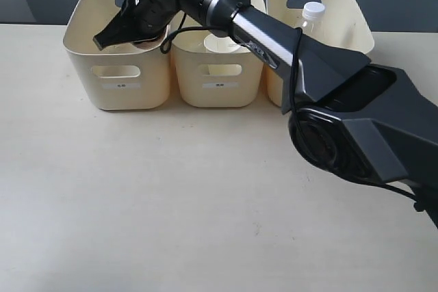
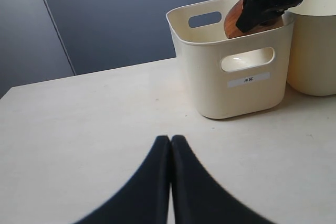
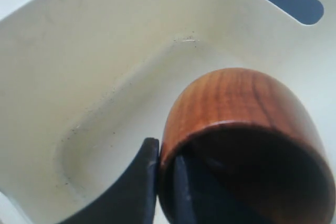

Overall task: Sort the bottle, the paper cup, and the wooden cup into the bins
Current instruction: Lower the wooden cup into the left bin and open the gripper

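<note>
Reached across from the right with the right gripper (image 1: 133, 22), over the left bin (image 1: 118, 73) of three standing in a row at the far side of the tabletop (image 1: 171, 203). Clamped on the rim of the wooden cup (image 3: 239, 129), one finger outside the wall and one inside, cup tipped on its side and held above the bin's bare floor, apparently not yet touching it. Seemed to be the last step of the sort: bottle (image 1: 311, 18) already upright in the right bin (image 1: 349, 25), paper cup (image 1: 222, 44) already inside the middle bin (image 1: 219, 76). Left gripper (image 2: 170, 182) parked well up over the near tabletop, fingers pressed together on nothing. Next, probably: lower a little further into the left bin, part the fingers to release, then lift straight up clear of the walls so as not to drag or topple the bin.
</note>
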Robot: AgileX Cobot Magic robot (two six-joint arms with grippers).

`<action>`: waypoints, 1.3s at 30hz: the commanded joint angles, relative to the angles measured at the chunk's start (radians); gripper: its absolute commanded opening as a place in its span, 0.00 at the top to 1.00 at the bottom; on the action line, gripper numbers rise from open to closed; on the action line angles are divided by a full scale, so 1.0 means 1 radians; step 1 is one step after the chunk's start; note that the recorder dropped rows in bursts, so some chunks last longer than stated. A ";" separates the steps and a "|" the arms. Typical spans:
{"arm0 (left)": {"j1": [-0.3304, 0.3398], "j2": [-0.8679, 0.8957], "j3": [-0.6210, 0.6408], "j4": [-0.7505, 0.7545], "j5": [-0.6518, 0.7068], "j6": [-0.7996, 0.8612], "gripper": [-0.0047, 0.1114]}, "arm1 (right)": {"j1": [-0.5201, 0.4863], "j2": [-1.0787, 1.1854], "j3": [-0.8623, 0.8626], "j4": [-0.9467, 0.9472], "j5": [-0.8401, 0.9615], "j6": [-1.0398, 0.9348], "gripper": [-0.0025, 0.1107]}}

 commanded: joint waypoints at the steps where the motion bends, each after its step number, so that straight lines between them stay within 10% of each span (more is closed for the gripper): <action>1: -0.004 -0.005 0.001 -0.003 0.002 -0.002 0.96 | -0.003 -0.021 -0.009 0.042 -0.012 -0.003 0.88; 6: -0.004 -0.005 0.001 -0.003 0.002 -0.002 0.96 | -0.003 -0.021 -0.009 0.060 0.008 -0.014 0.68; 39: -0.004 -0.005 0.001 -0.003 0.002 -0.002 0.96 | 0.008 -0.093 -0.009 0.018 -0.007 -0.025 0.71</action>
